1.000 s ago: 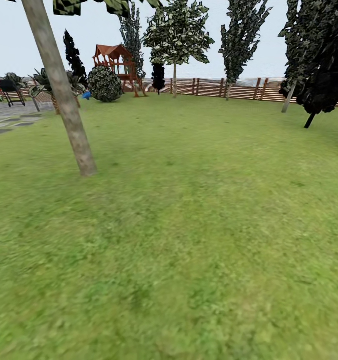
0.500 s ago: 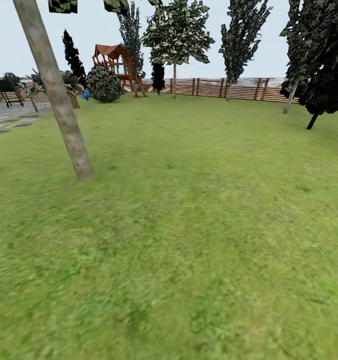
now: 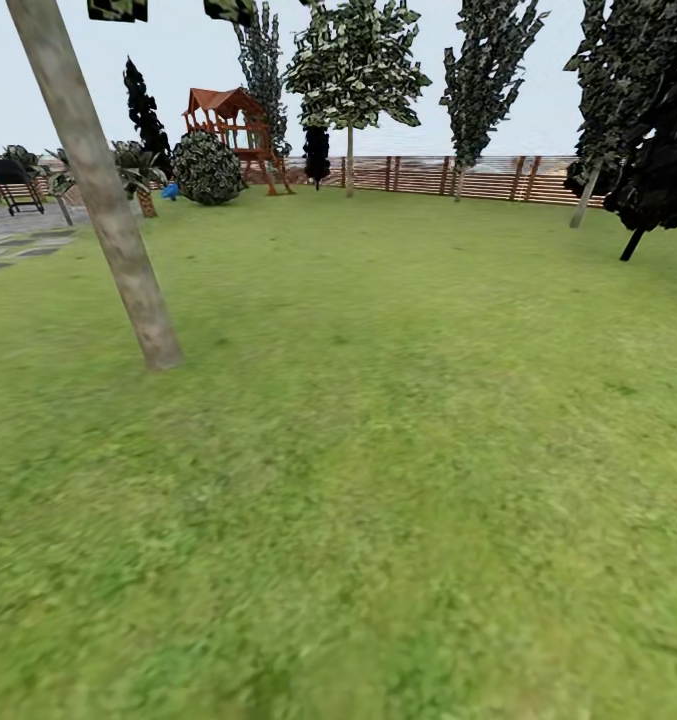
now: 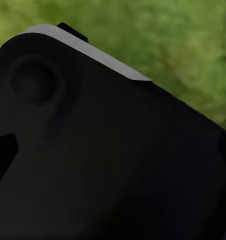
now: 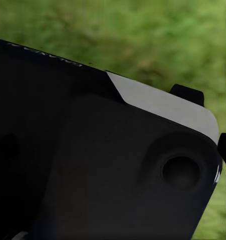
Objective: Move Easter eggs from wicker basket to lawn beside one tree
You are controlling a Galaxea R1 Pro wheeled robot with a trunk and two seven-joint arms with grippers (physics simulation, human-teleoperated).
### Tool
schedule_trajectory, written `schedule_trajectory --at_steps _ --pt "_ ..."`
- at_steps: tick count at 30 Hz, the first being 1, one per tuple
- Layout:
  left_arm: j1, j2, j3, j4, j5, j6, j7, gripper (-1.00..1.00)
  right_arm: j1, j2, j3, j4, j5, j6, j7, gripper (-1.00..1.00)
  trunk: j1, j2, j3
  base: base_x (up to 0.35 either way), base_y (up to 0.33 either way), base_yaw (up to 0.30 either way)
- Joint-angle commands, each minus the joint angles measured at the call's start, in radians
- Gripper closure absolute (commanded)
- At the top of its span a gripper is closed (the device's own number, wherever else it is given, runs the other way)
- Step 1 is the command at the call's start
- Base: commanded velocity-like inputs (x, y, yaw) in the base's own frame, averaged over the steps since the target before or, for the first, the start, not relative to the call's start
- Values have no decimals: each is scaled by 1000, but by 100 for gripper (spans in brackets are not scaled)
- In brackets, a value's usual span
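Note:
The lawn (image 3: 378,450) spreads wide and green through the head view. A tree with a smooth, pale grey-brown trunk (image 3: 108,220) leans up from the grass at the near left, its base about a third of the way in. The Easter eggs and the wicker basket are out of view. In the left wrist view a black rounded housing with a pale grey edge (image 4: 92,150) sits close to the camera, with blurred grass behind it. The right wrist view has a similar black housing (image 5: 92,165) over grass. I cannot make out either gripper's fingers.
A brown slatted fence (image 3: 498,178) closes the far side of the garden. In front of it stand a wooden play tower (image 3: 233,125), a round bush (image 3: 208,168), a leafy tree (image 3: 350,70) and a black-leaved tree (image 3: 658,150). Grey paving (image 3: 18,240) lies at far left.
The whole head view has shifted: the near trunk now sits a little further left and lower in the picture, so the camera has moved. Nothing on the lawn has moved.

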Motion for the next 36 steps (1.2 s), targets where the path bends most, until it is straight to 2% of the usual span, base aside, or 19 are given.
schedule_trajectory --at_steps 1,17,36 --pt "0 0 -3 0 6 -3 0 -100 0 0 -1 -2 11 6 3 -100 1 0 -1 341 0 0" --pt "0 0 -4 0 6 -3 0 -100 0 0 -1 -2 11 6 3 -100 1 0 -1 341 -18 0" --pt "0 0 -4 0 6 -3 0 -100 0 0 -1 -2 11 6 3 -100 1 0 -1 335 -155 0"
